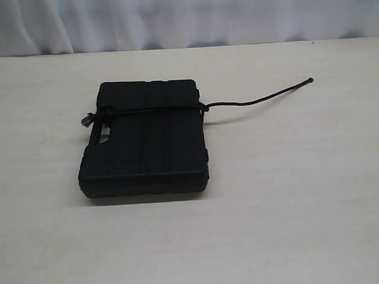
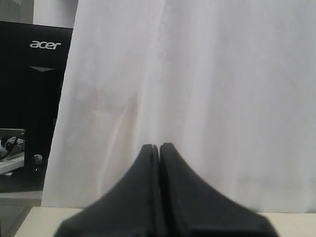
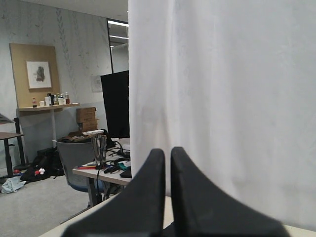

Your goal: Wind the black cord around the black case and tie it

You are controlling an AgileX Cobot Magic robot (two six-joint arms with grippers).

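Black case (image 1: 146, 150) lying flat on the pale table (image 1: 291, 207), its handle and slot-shaped hand hole at the case's left edge. The black cord (image 1: 250, 102) crosses the case's top face near the far end, passing beside the hand hole, and gathers into what appears to be a knot at the case's right edge. From there one free length trails over the table to the right of the case and away from the camera, ending in a small lump. A short stub with a lighter tip sticks out just left of the case. A white curtain (image 1: 185, 17) hangs behind the table, beyond the case. Left gripper (image 2: 159, 148): jaws pressed together, nothing between them, pointed at the curtain, with a black Acer monitor (image 2: 34, 89) also in that view. Right gripper (image 3: 168, 153): jaws clenched to a thin slit, grasping nothing, likewise facing the curtain; that view also shows a dark screen (image 3: 116, 103), a cluttered desk (image 3: 101, 170) and a framed picture (image 3: 38, 74).
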